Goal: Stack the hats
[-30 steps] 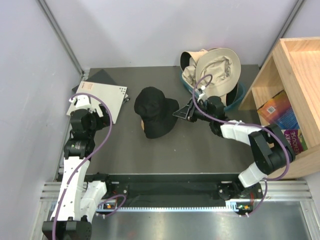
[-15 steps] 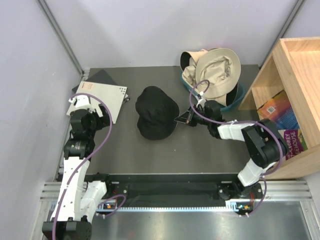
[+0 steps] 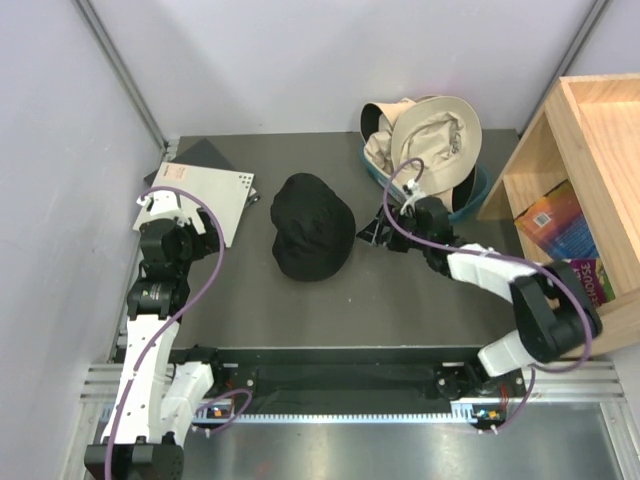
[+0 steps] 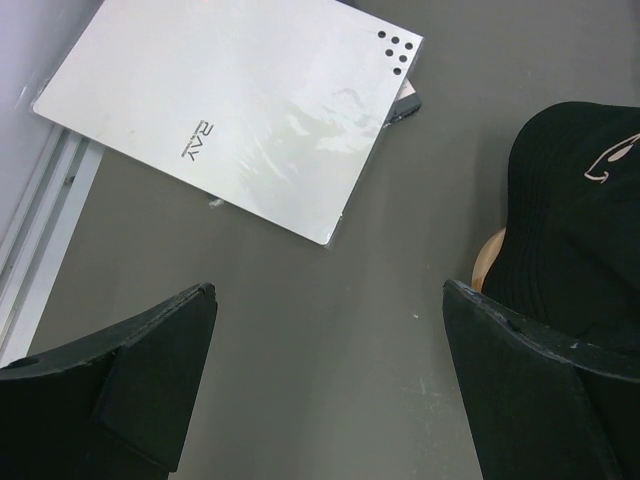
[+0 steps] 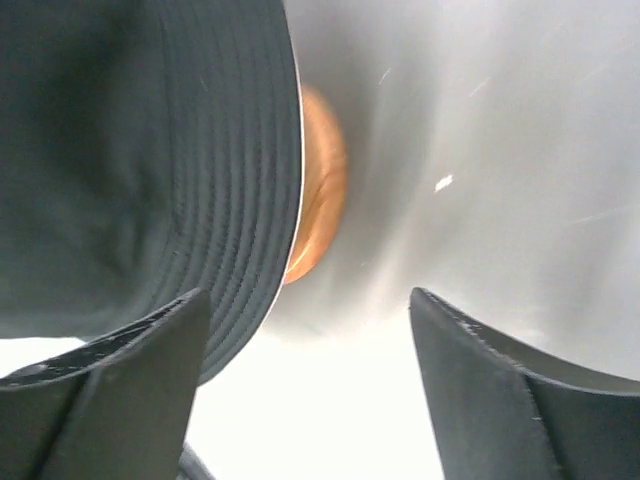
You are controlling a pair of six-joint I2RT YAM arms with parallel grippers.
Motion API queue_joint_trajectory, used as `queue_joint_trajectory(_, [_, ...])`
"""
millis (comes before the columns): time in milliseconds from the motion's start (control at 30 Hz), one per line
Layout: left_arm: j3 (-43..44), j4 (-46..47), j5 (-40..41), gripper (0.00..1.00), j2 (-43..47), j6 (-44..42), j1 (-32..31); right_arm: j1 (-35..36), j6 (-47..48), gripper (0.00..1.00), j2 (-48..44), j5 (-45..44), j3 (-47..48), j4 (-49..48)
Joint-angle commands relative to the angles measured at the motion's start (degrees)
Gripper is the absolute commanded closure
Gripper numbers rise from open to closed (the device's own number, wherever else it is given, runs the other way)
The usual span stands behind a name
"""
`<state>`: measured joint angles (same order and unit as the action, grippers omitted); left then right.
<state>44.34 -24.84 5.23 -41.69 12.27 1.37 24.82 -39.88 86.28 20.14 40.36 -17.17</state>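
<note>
As my right hand (image 3: 368, 232) sits low with its fingers spread wide and nothing between them, it has hold of nothing. The black hat (image 3: 312, 227) is just beside it, filling the left of the wrist view. The brim edge comes close to one finger, but I can't tell if they touch. The hat is draped over a wooden stand (image 5: 322, 180), with an orange-brown bit peeking out under the brim. The tabletop (image 3: 400, 300) under the hand is bare and grey. Beyond the hand, on the far side, is a teal tub (image 3: 478, 200) with beige hats (image 3: 432, 140) piled in it, one brim flopped up. Further right is a wooden shelf (image 3: 590, 120) with books.

My left hand (image 4: 328, 290) is fully open and empty, hovering over the tabletop. A white booklet (image 4: 230, 110) lies ahead of it to the left. The black hat is ahead to the right, apart from the fingers.
</note>
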Motion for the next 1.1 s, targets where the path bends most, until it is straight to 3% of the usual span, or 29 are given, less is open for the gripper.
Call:
queue_joint_trajectory(0, [0.0,1.8,0.0,0.01,1.0,0.0,0.4,-1.2,14.3,0.17,-10.3,-14.2,7.6,15.1])
queue_joint_trajectory(133, [0.0,1.9,-0.2,0.01,1.0,0.1,0.3,-1.9,19.0,0.13,-12.5,-22.7,13.0,21.2])
queue_joint_trajectory(267, [0.0,1.8,-0.7,0.01,0.9,0.1,0.3,-2.8,21.1,0.12,-8.3,-27.4,20.3,22.0])
queue_joint_trajectory(467, [0.0,1.9,-0.5,0.01,1.1,0.2,0.3,-3.4,24.6,0.12,4.1,-32.3,36.5,22.3])
queue_joint_trajectory(633, [0.0,1.9,0.4,0.01,1.0,0.1,0.3,-3.5,27.0,0.12,14.8,-36.7,43.9,22.4])
queue_joint_trajectory(1067, [0.3,1.6,1.4,0.01,-0.6,-0.1,0.9,-5.2,29.2,0.31,34.4,-43.2,60.1,22.2])
